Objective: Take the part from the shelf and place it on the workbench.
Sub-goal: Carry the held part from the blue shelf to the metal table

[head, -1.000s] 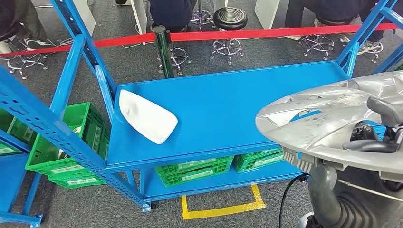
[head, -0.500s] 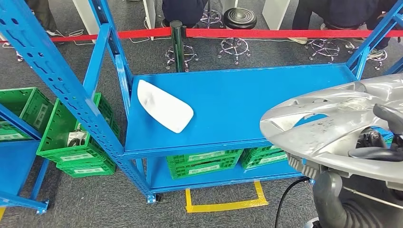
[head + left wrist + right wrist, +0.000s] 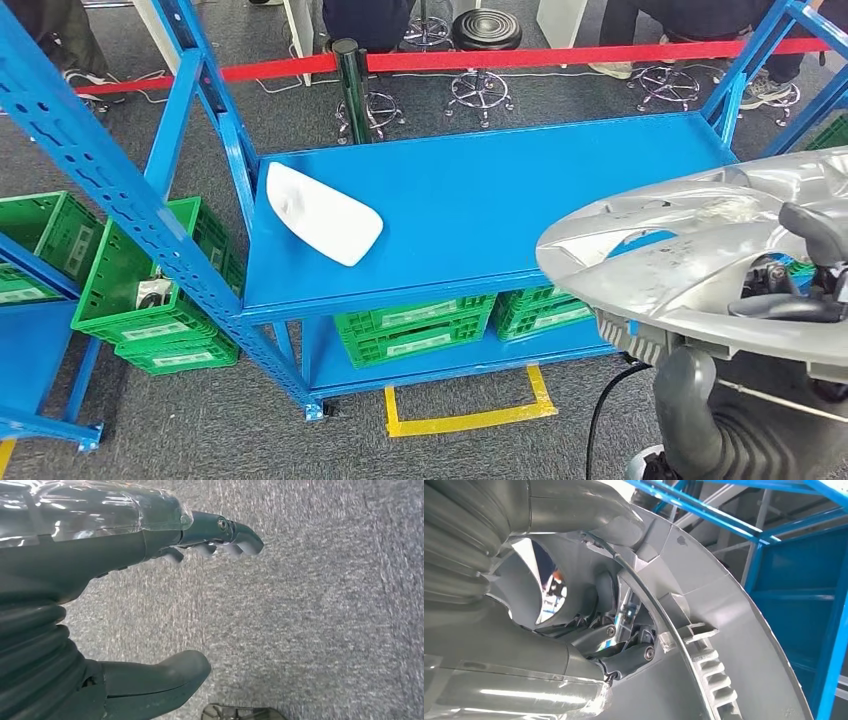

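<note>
A large silver wheel cover (image 3: 690,260) hangs at the right of the head view, over the right front corner of the blue workbench (image 3: 500,190). My right hand (image 3: 800,285) grips it from behind, fingers hooked through an opening. In the right wrist view the thumb (image 3: 589,515) presses on the cover's grey back (image 3: 724,630) and the dark fingers (image 3: 624,650) curl around its inner ribs. A white curved part (image 3: 322,213) lies on the bench's left end. My left hand (image 3: 75,570) hangs over grey carpet, holding nothing, with fingers (image 3: 225,535) and thumb (image 3: 160,677) apart.
Green crates (image 3: 150,290) stand under the blue rack (image 3: 100,170) at the left, and more crates (image 3: 415,330) sit on the bench's lower shelf. A red barrier belt (image 3: 560,58) on a dark post (image 3: 350,90), stools (image 3: 485,35) and seated people lie beyond. Yellow tape (image 3: 470,415) marks the floor.
The whole picture has shifted sideways as the camera moved. The wheel cover stays in my right hand at the same spot in the view.
</note>
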Available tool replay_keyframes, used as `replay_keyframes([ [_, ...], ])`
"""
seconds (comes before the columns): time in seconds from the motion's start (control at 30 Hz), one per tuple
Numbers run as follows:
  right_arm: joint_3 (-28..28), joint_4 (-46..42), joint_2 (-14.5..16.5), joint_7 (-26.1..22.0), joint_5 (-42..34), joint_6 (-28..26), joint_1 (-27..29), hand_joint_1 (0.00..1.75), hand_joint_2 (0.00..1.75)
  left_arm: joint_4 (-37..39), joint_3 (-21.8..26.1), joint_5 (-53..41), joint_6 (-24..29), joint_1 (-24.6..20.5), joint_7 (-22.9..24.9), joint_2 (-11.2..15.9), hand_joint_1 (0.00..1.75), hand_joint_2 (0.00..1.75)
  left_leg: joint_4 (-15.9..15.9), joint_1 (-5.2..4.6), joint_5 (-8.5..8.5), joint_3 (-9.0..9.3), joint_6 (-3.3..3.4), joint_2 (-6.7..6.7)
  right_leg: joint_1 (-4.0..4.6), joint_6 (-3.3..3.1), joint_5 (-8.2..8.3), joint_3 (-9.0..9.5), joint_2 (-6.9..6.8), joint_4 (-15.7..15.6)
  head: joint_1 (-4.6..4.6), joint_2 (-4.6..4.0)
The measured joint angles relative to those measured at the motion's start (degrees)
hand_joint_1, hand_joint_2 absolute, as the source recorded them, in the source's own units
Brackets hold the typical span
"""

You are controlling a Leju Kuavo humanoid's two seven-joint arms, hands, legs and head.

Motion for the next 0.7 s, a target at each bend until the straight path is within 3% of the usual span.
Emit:
replay_keyframes([
  [0.07, 0.05, 0.15, 0.01, -0.11, -1.18, 0.01, -0.6, 1.75, 1.75, 0.01, 0.01, 0.01, 0.18, -0.14, -0.17, 0.25, 0.0, 1.75, -7.04, 0.08, 2.0, 4.3, 0.2, -0.04, -0.01, 0.46, 0.04, -0.72, 0.02, 0.82, -0.15, 0.0],
  [0.1, 0.1, 0.2, 0.01, -0.17, -1.69, 0.01, -0.88, 1.75, 1.75, 0.01, 0.01, 0.02, 0.23, -0.21, -0.08, 0.34, 0.0, 1.75, -9.08, -0.01, 2.33, 5.39, 0.46, -0.08, 0.01, 0.82, 0.14, -0.95, 0.03, 1.1, -0.19, 0.0],
  [0.2, 0.22, 0.34, 0.0, -0.48, -2.56, 0.01, -1.21, 1.75, 1.75, 0.03, 0.03, 0.07, 0.31, -0.29, 0.96, 0.41, 0.0, 1.75, -9.96, -0.24, 2.77, 5.16, 1.7, -0.12, -0.1, 1.99, 0.59, -1.38, 0.08, 1.34, -0.15, 0.0],
  [0.23, 0.25, 0.42, 0.01, -0.67, -2.7, 0.01, -1.21, 1.75, 1.75, 0.04, 0.04, 0.07, 0.31, -0.31, 1.55, 0.4, 0.0, 1.75, -10.09, -0.19, 3.1, 4.92, 2.21, -0.08, -0.17, 2.34, 0.02, -1.68, 0.14, 1.8, -0.09, 0.0],
  [0.3, 0.31, 0.59, -0.01, -1.16, -2.91, 0.01, -1.19, 1.75, 1.75, 0.05, 0.06, 0.07, 0.31, -0.34, 2.69, 0.39, 0.0, 1.75, -10.35, -0.05, 3.91, 4.18, 3.17, 0.03, -0.28, 2.93, -3.5, -3.21, 0.26, 5.67, 0.39, 0.0],
  [0.37, 0.38, 0.81, -0.01, -1.51, -2.94, 0.01, -1.12, 1.75, 1.75, 0.05, 0.08, 0.07, 0.31, -0.33, 3.4, 0.43, 0.0, 1.75, -10.29, -0.2, 4.63, 3.14, 3.58, 0.13, -0.32, 3.32, -8.21, -5.53, 0.29, 12.78, 1.1, 0.0],
  [0.4, 0.43, 0.93, -0.01, -1.61, -2.86, 0.01, -1.03, 1.75, 1.75, 0.05, 0.08, 0.07, 0.3, -0.32, 3.62, 0.45, 0.0, 1.75, -10.26, -0.3, 4.99, 2.62, 3.64, 0.17, -0.32, 3.39, -9.48, -6.19, 0.29, 15.54, 1.32, 0.0],
  [0.43, 0.48, 1.04, -0.01, -1.66, -2.64, 0.01, -0.91, 1.75, 1.75, 0.05, 0.09, 0.07, 0.27, -0.31, 3.75, 0.45, 0.0, 1.75, -10.24, -0.4, 5.33, 2.13, 3.64, 0.18, -0.31, 3.35, -9.59, -6.0, 0.29, 16.51, 1.46, 0.0],
  [0.47, 0.5, 1.13, -0.01, -1.64, -2.27, 0.01, -0.78, 1.75, 1.75, 0.05, 0.1, 0.07, 0.2, -0.3, 3.72, 0.44, 0.0, 1.75, -10.22, -0.5, 5.65, 1.73, 3.59, 0.16, -0.29, 3.19, -8.65, -4.83, 0.29, 15.4, 1.56, 0.0],
  [0.5, 0.51, 1.16, -0.01, -1.55, -1.68, 0.01, -0.68, 1.75, 1.75, 0.05, 0.1, 0.07, 0.1, -0.29, 3.44, 0.39, 0.0, 1.75, -10.21, -0.59, 5.93, 1.44, 3.51, 0.12, -0.23, 2.92, -7.03, -2.74, 0.29, 12.36, 1.7, 0.0],
  [0.57, 0.49, 0.98, -0.02, -0.95, -0.19, 0.01, -0.56, 1.75, 1.75, 0.06, 0.1, 0.05, -0.12, -0.29, 2.08, 0.11, 0.0, 1.75, -10.18, -0.77, 6.42, 1.06, 3.2, 0.05, -0.01, 2.12, -4.25, 2.34, 0.3, 4.06, 1.97, 0.0],
  [0.6, 0.48, 0.81, -0.03, -0.56, 0.43, 0.01, -0.47, 1.75, 1.75, 0.07, 0.09, 0.05, -0.19, -0.3, 1.27, -0.1, 0.0, 1.75, -10.15, -0.84, 6.69, 0.91, 2.93, 0.05, 0.13, 1.79, -3.64, 4.03, 0.31, 1.05, 2.03, 0.0],
  [0.63, 0.48, 0.64, -0.03, -0.14, 0.9, 0.01, -0.32, 1.75, 1.75, 0.07, 0.09, 0.04, -0.22, -0.3, 0.59, -0.34, 0.0, 1.75, -10.13, -0.87, 6.96, 0.75, 2.61, 0.09, 0.27, 1.56, -3.52, 4.91, 0.32, -0.66, 2.06, 0.0],
  [0.7, 0.51, 0.45, -0.07, 0.63, 1.44, 0.01, 0.01, 1.75, 1.75, 0.08, 0.09, 0.04, -0.23, -0.28, 0.09, -0.76, 0.0, 1.75, -10.15, -0.86, 7.54, 0.51, 1.9, 0.19, 0.37, 1.21, -3.24, 4.76, 0.33, -1.38, 2.01, 0.0],
])
